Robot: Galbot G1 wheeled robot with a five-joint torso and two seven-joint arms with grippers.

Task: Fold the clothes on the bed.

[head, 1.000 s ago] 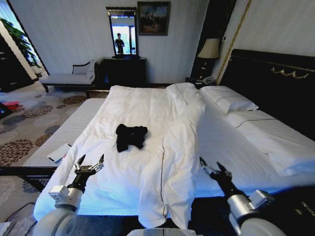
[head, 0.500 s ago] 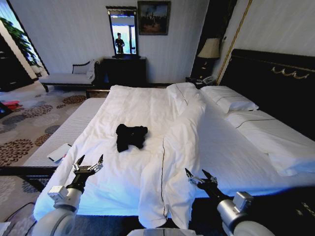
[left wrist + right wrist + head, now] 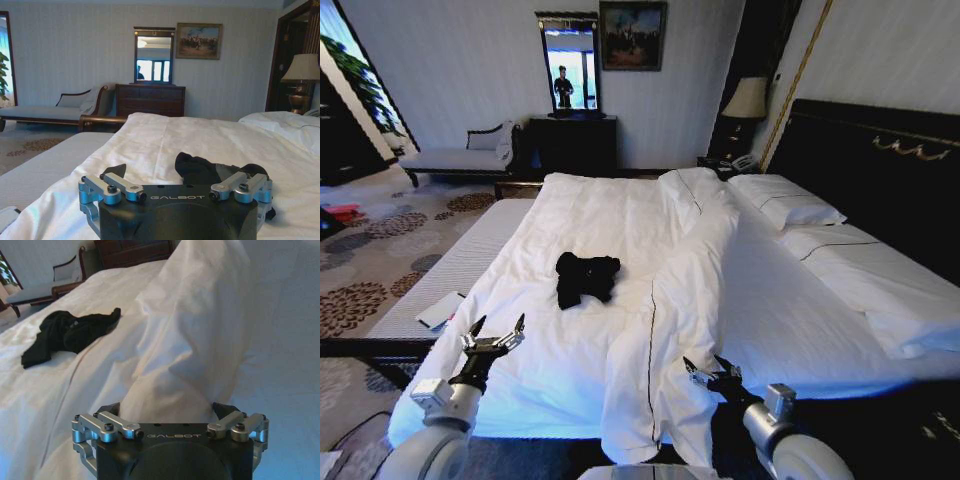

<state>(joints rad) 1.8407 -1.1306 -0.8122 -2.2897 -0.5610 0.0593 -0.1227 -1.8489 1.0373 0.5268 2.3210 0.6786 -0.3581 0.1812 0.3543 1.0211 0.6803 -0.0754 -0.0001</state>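
The clothes (image 3: pixel 586 278) lie as a crumpled black bundle on the white duvet of the bed (image 3: pixel 600 210), left of the middle. My left gripper (image 3: pixel 498 330) hovers open over the bed's near left corner, a good way short of the bundle. In the left wrist view the clothes (image 3: pixel 200 167) sit just beyond the open left gripper (image 3: pixel 182 172). My right gripper (image 3: pixel 708 368) is open at the bed's near edge, beside a folded-over ridge of duvet (image 3: pixel 695 290). The right wrist view has that ridge (image 3: pixel 200 315) straight ahead of the right gripper (image 3: pixel 165 412), with the clothes (image 3: pixel 70 332) off to one side.
Pillows (image 3: pixel 785 200) and a dark headboard (image 3: pixel 880 170) fill the right side. A flat white object (image 3: pixel 440 310) lies on the bare mattress strip at the left. A chaise (image 3: pixel 460 155), dresser (image 3: pixel 572 145) and lamp (image 3: pixel 745 100) stand against the far wall.
My right arm has swung left and lower, from the right of the duvet ridge to its near end. The left gripper has shifted slightly. The clothes have not moved.
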